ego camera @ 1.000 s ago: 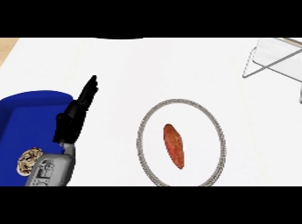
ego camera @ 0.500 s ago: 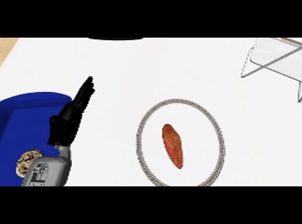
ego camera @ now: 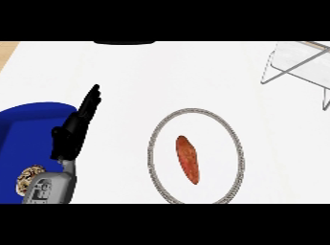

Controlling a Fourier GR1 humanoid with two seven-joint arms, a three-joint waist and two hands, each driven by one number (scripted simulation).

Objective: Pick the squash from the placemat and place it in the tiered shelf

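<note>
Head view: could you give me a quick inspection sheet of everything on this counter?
Surface: white counter, wood edge at far left.
Job's things: reddish squash lying on a round grey-rimmed placemat; wire shelf at the far right, nothing seen in it.
Clutter: blue tray at the left, with a small brown object on it.
Hands: left hand open, fingers straight, beside the tray, apart from the squash; right hand not in view.
Cables: nothing seen.
Surroundings: dark shape at the far edge.

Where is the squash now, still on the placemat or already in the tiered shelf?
Still on the placemat. The squash lies inside the round placemat's rim, well apart from the tiered shelf at upper right.
</note>
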